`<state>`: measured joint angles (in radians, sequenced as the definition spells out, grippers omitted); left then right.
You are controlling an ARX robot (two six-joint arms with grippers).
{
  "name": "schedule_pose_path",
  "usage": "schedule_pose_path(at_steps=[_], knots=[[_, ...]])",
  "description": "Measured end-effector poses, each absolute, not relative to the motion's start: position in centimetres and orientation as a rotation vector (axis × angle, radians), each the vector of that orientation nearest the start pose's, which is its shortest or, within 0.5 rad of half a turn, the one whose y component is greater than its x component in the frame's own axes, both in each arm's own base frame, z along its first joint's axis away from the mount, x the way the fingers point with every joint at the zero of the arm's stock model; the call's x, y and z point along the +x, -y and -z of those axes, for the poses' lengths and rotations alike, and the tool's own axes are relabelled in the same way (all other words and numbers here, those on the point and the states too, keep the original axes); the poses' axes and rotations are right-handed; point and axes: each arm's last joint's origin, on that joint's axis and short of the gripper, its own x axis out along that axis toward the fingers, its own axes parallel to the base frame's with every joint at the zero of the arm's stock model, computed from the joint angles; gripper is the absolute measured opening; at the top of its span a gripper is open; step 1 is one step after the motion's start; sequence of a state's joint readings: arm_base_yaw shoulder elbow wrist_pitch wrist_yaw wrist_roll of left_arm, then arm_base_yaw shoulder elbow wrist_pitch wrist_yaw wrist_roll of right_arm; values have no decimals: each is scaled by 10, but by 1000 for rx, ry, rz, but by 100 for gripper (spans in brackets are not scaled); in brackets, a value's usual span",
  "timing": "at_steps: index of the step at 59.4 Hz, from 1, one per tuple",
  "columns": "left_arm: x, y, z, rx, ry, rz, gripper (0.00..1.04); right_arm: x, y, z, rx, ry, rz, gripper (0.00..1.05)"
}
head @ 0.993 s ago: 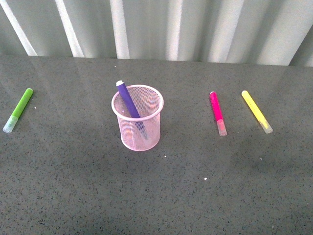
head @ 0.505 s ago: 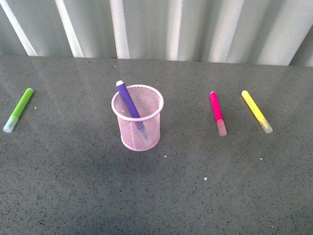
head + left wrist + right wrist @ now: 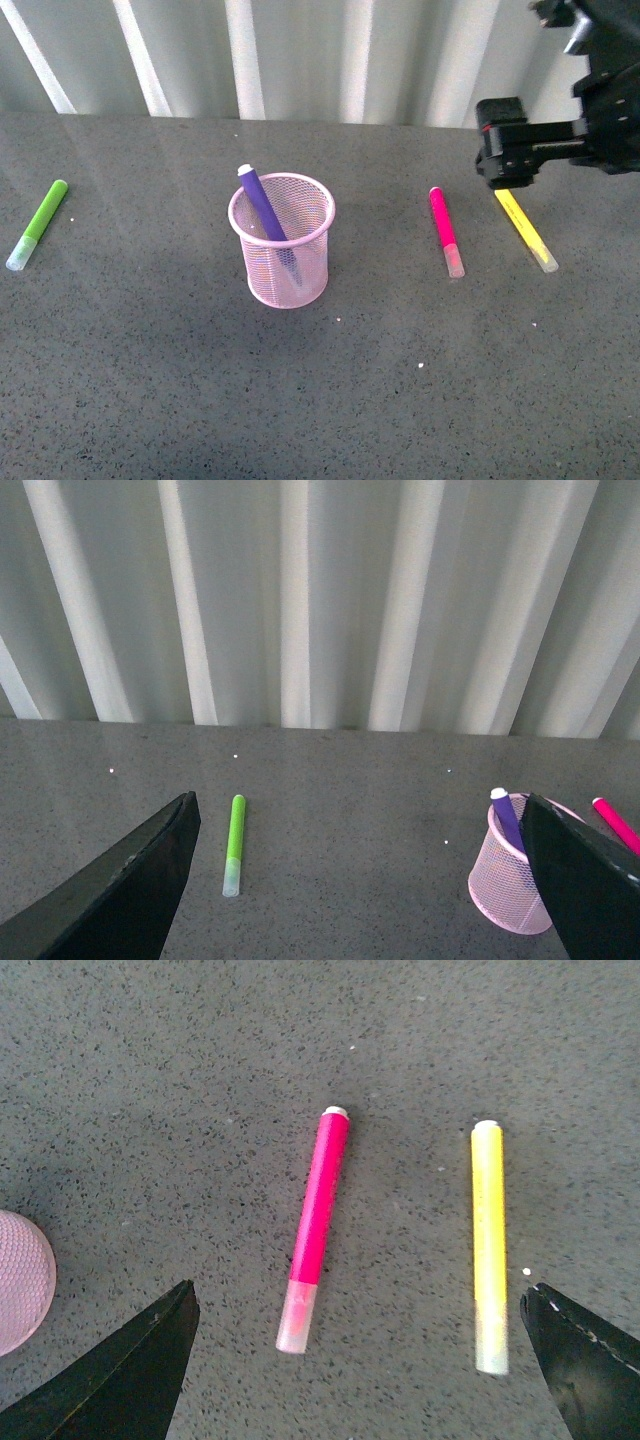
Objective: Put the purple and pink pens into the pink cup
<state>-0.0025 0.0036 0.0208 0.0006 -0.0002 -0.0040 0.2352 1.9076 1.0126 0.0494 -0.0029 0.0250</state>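
The pink cup [image 3: 285, 262] stands upright left of the table's centre. The purple pen [image 3: 262, 205] leans inside it, its end sticking up over the rim. The pink pen [image 3: 445, 230] lies flat on the table to the cup's right. My right gripper [image 3: 356, 1290] hovers open above this pink pen [image 3: 318, 1225], which lies between the spread fingers but nearer one of them. The right arm [image 3: 560, 140] shows at the upper right of the front view. My left gripper [image 3: 358, 800] is open and empty, held high, with the cup [image 3: 505, 885] beside one finger.
A yellow marker [image 3: 525, 228] lies just right of the pink pen, below the right arm, and shows between the right fingers [image 3: 488, 1245]. A lime-green marker [image 3: 38, 222] lies at the far left. A corrugated white wall [image 3: 300, 60] backs the grey table [image 3: 330, 400].
The right arm has come into the front view at the upper right, above the pink and yellow markers. The pens and cup have not moved.
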Motion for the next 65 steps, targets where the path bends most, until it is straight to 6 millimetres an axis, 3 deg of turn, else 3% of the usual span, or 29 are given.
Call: schedule_pose_path(at_steps=[20,32,47,65], knots=[[97,0,-170,-4,17,2,98,408,-112,-91,-81,-906,-172,98],[97,0,-170,-4,17,2,98,427,-120,-82,-62,-918,-164,98],[97,0,-170,-4,17,2,98,443,-126,-67,-50,-937,-154,98],[97,0,-170,-4,18,2,98,444,-126,-45,-52,-975,-138,98]])
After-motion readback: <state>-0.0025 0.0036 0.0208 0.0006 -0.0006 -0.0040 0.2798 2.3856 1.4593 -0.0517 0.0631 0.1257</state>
